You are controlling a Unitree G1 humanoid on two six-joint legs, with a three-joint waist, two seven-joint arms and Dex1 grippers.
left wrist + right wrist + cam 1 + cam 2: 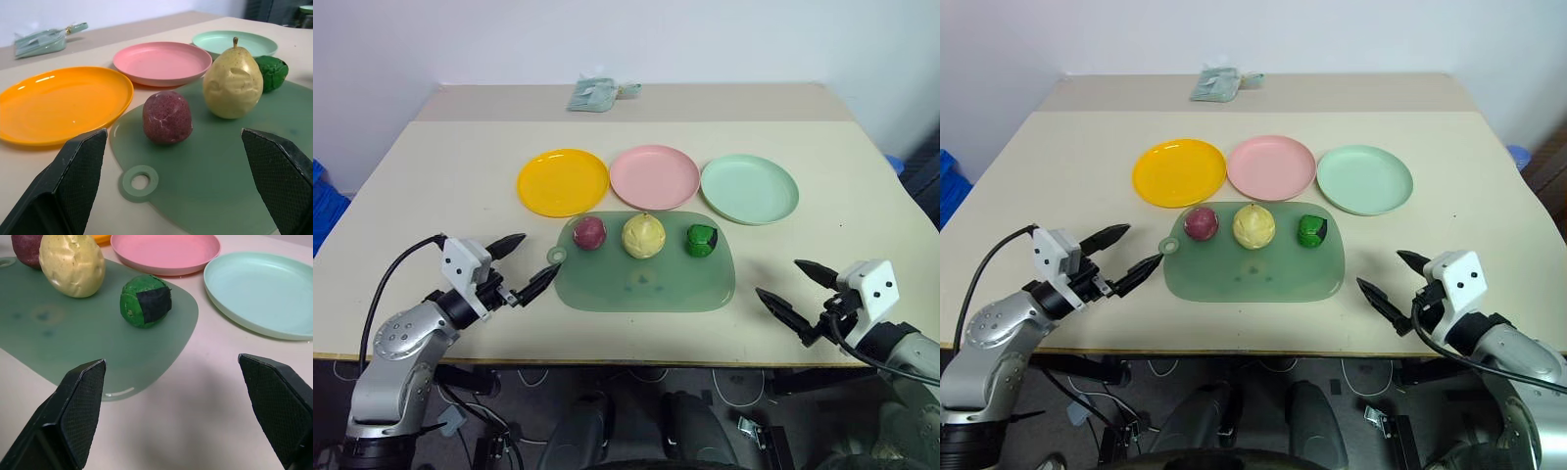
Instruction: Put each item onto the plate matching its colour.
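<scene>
While both arms wait at the near edge, the beige table (pixel 431 186) carries everything else. On it, closest to the robot, lies the translucent green mat (pixel 646 279), a rounded rectangle with a small ring tab at its left corner. Behind the mat stand three plates in one row: the yellow plate (pixel 563 182) on the left, the pink plate (pixel 654 176) in the middle and the mint green plate (pixel 749 188) on the right. All three plates are bare. At the far side of the table rests a pale green cloth bundle (pixel 597 94).

The three items sit in a row on the far part of the mat, none of them on a plate. The pale yellow pear (pixel 643 235) is in the middle, in front of the pink plate. The reddish-purple fruit (pixel 589 232) is to its left, near the yellow plate. The dark green item (pixel 702 240), with a dark patch on its side, is to its right.

The left gripper (pixel 524 261) hovers just beside the left end of the mat, fingers spread wide, nothing between them; the reddish-purple fruit is ahead of its fingers, apart from them. The right gripper (pixel 793 291) hovers right of the mat, fingers also spread and empty; the dark green item lies ahead of it, well apart.
</scene>
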